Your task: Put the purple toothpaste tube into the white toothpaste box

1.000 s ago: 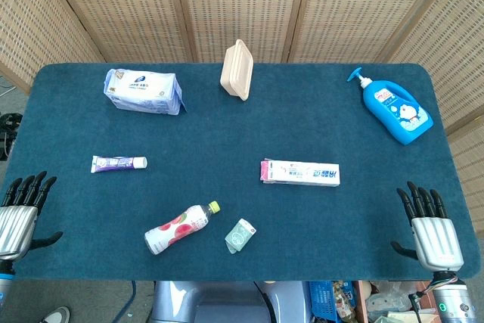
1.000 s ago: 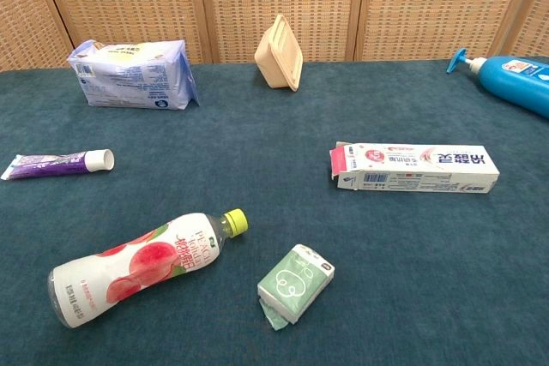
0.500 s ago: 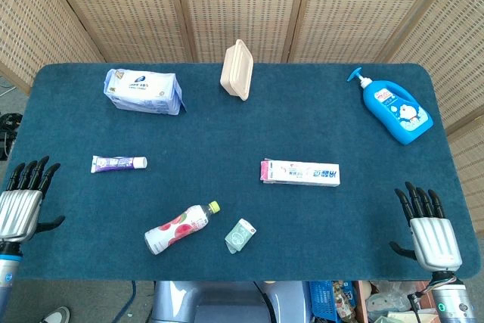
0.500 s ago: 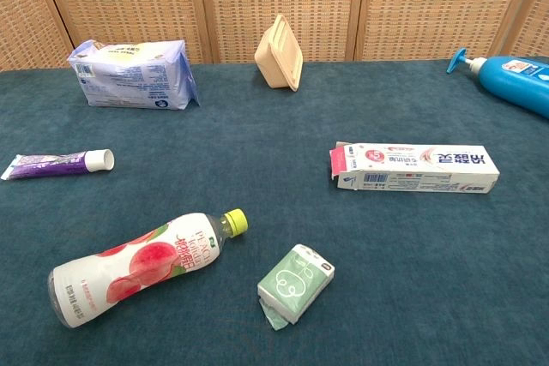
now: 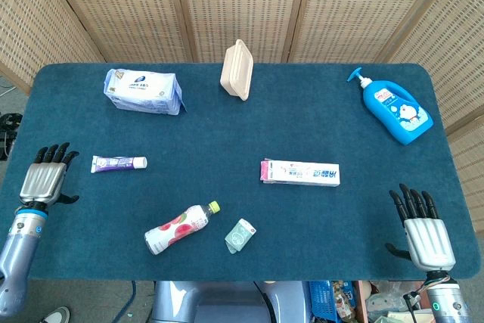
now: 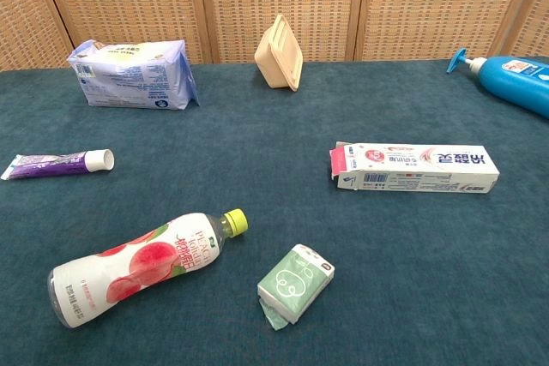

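The purple toothpaste tube [image 5: 119,163] [image 6: 58,163] lies flat at the table's left, its white cap pointing right. The white toothpaste box [image 5: 301,172] [image 6: 415,168] lies right of centre, its left end flap open. My left hand [image 5: 47,178] hovers at the left table edge, a short way left of the tube, fingers spread and holding nothing. My right hand [image 5: 423,230] is at the near right corner, fingers spread, also holding nothing, well clear of the box. Neither hand shows in the chest view.
A pink drink bottle [image 5: 176,227] and a small green packet [image 5: 240,234] lie near the front. A wipes pack [image 5: 143,90], a beige tray [image 5: 235,70] and a blue pump bottle [image 5: 394,108] sit along the back.
My left hand has moved down and to the right, closer to the tube. My right hand has barely moved. The objects have not moved.
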You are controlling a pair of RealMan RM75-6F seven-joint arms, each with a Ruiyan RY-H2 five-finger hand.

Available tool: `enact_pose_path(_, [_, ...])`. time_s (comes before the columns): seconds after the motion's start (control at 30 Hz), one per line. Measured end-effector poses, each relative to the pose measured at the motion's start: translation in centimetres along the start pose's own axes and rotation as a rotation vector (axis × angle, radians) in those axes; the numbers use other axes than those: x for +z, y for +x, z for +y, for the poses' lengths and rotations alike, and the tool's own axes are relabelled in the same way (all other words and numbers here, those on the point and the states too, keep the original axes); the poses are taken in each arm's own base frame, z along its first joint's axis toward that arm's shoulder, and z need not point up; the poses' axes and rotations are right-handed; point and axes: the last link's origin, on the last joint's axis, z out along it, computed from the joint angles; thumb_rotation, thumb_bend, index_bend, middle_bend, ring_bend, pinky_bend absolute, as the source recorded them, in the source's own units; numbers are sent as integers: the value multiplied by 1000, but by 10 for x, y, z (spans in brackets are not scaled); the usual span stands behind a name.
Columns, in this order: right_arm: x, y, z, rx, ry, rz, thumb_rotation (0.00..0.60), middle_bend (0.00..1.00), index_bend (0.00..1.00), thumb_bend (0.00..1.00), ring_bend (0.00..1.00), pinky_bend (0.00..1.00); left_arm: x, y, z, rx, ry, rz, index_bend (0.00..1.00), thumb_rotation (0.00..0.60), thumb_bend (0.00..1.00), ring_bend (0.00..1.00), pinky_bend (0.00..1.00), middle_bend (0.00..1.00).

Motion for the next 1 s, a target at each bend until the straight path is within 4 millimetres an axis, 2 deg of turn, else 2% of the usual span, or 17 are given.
enact_pose_path(0.3, [0,-2,0,5,-5,-7,600,0,18,0,0,0,39,-6,22,4,29,-53,199,600,77,12,63,63])
enact_pose_path(0.8, [3,-6,-1,2,3,-18,600,0,21,0,0,0,67,-15,66,7,23,-125,250,600,132,27,79,87])
enact_pose_path(1.0, [3,-8,-1,-4,3,-23,600,0,23,0,0,0,77,-13,72,17,36,-125,254,600,144,29,79,92])
